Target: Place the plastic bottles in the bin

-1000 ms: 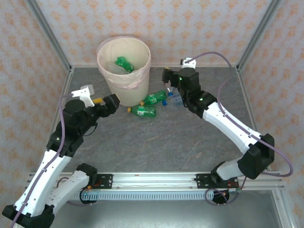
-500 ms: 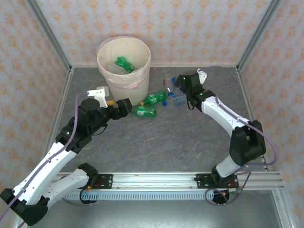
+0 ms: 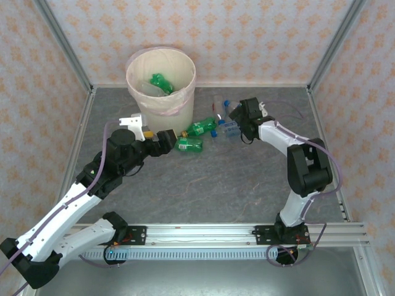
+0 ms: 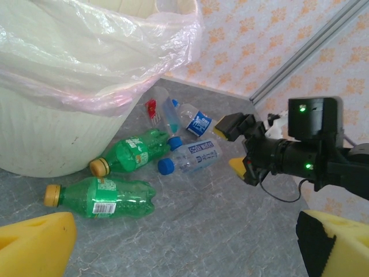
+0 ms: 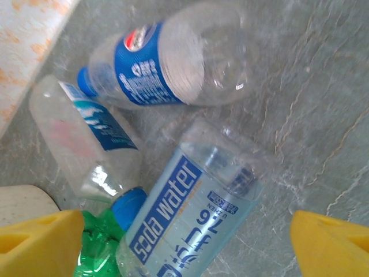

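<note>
Clear bottle beneath right gripper

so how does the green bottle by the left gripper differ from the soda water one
The green bottle is green-tinted with a yellow cap; the soda water bottle is clear with a blue cap. The green bottle's label carries a white barcode; the soda water bottle's is blue with white lettering. Both lie on their sides on the table.

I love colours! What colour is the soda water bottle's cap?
Blue. The soda water bottle shows its cap best in the left wrist view.
</note>
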Motion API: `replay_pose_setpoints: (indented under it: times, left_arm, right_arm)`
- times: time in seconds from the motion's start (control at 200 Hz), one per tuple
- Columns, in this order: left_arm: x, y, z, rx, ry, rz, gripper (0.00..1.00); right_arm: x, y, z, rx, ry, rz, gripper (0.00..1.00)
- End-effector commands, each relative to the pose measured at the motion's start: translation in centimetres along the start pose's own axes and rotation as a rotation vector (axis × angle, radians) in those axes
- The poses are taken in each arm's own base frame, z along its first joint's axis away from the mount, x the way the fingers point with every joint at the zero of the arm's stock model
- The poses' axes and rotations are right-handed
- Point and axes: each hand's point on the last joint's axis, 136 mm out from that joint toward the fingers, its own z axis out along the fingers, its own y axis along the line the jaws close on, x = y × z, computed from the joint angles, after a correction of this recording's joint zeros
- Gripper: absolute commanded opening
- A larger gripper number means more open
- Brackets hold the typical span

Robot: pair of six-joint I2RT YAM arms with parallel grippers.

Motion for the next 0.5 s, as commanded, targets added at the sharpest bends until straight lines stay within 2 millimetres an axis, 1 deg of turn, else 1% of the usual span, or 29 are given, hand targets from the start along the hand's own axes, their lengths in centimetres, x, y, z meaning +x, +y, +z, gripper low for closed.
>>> replay_pose_setpoints:
  times: [0.0, 0.165, 0.29, 0.496]
  left_arm:
    - [-1.0, -0.7, -0.6, 0.022, -0.05, -0.006, 0.99]
    - [-0.9, -0.6, -0.8, 0.024, -0.052, -0.01, 0.99]
    - [-0.9, -0.5, -1.1, 0.023, -0.057, -0.011, 0.99]
    - [-1.0, -0.4, -1.3, 0.021, -0.065, -0.014, 0.99]
  right_arm:
    - [0.3, 0.4, 1.5, -0.013, 0.044, 0.069, 0.89]
    - [0.8, 0.6, 3.2, -0.003, 0.073, 0.074, 0.87]
    - [0.6, 0.6, 4.2, 0.019, 0.075, 0.065, 0.87]
    - [1.3, -0.3, 6.3, 0.07, 0.104, 0.036, 0.87]
